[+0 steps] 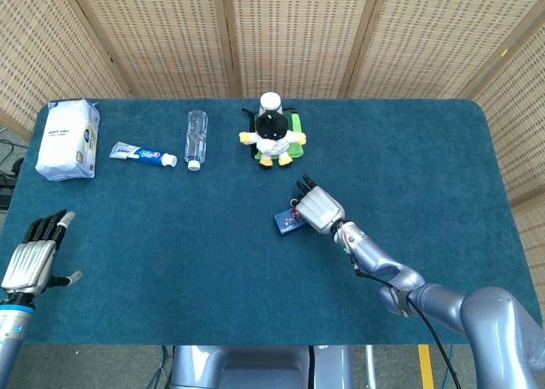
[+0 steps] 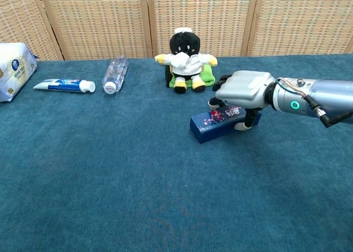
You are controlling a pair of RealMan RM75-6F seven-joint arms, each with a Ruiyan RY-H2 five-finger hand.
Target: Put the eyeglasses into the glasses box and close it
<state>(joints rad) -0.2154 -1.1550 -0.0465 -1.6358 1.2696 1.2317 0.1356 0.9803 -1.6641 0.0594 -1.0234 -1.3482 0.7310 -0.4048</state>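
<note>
The right hand (image 2: 245, 92) is clamped over the right end of the blue glasses box (image 2: 218, 122), fingers across its top and thumb at the near side, the box lying shut on the desk (image 2: 138, 191) just in front of a plush toy (image 2: 186, 60). The left hand (image 1: 32, 257) hangs open and empty at the desk's near left edge. No eyeglasses show anywhere, and a grip so far toward 1 end could let the box pivot or slide away when its lid is pried

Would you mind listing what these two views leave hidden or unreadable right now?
- Eyeglasses: seen in neither view.
- Glasses box: its right end is covered by the right hand in both views, so the grip is unclear.
- Left hand: head view only, at the frame's corner.
- Box print: too small to read.
</note>
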